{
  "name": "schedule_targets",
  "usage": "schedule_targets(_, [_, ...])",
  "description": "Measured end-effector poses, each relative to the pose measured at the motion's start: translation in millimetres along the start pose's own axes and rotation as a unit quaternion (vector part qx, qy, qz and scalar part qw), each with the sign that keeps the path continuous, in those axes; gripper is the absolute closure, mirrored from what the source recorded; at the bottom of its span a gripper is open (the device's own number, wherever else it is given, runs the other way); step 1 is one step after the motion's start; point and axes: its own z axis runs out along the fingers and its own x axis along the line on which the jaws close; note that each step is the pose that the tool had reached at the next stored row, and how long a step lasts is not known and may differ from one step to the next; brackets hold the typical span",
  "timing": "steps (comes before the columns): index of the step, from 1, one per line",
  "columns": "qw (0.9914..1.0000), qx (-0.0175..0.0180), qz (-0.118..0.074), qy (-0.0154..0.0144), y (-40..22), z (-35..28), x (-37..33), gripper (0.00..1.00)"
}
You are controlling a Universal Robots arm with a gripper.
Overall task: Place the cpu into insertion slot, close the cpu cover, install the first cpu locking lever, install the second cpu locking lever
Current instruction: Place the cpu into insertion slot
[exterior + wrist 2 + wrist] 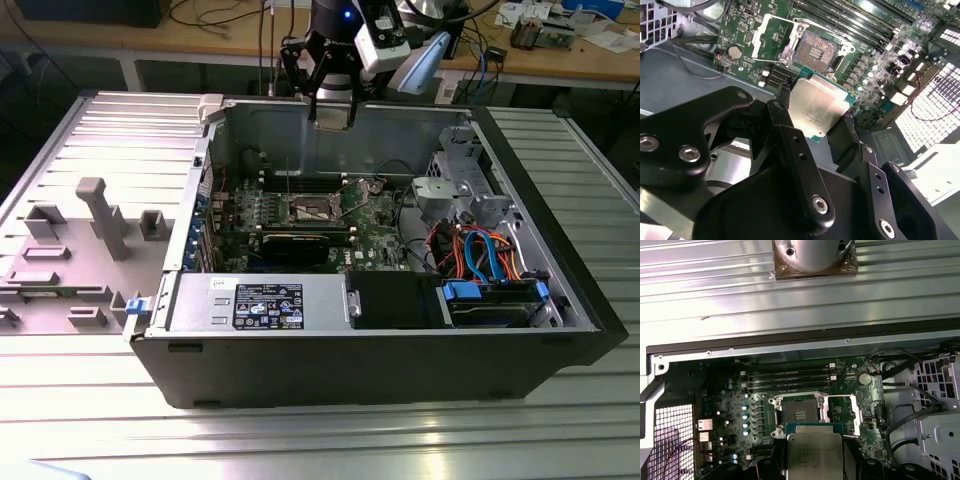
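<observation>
The computer case (350,360) lies on its side, open side up, on a ribbed metal table (300,440). Behind the case stands a wooden workbench (200,45) carrying cables and small parts. Beside the case, on the exterior view's left, rests a grey fixture plate (70,250) with upright holders.

Inside the case, the green circuit board (740,25) covers the floor. The insertion slot (800,415) sits near the middle of this board, its dark contact field exposed. The cpu cover (771,36) is swung open and lies just beside the slot. The memory slots (790,377) run between the insertion slot and the case's far wall.

The gripper (333,105) hangs above the case, in front of its far wall, well clear of the board. Its black fingers (776,111) are clamped on the cpu (820,107), one on each of two opposite edges. The cpu is held flat between the fingers, its silver-grey metal top facing both wrist cameras. It touches neither the slot nor the cover.
</observation>
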Motion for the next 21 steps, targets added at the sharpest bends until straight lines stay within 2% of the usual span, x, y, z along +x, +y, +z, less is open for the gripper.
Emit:
schedule_targets(14, [1.00000, -0.0001, 0.001, -0.0001, -0.6, 0.0, 0.0, 0.45])
schedule_targets(21, [0.99981, -0.0003, 0.019, -0.0017, -0.8, 0.5, -0.1, 0.45])
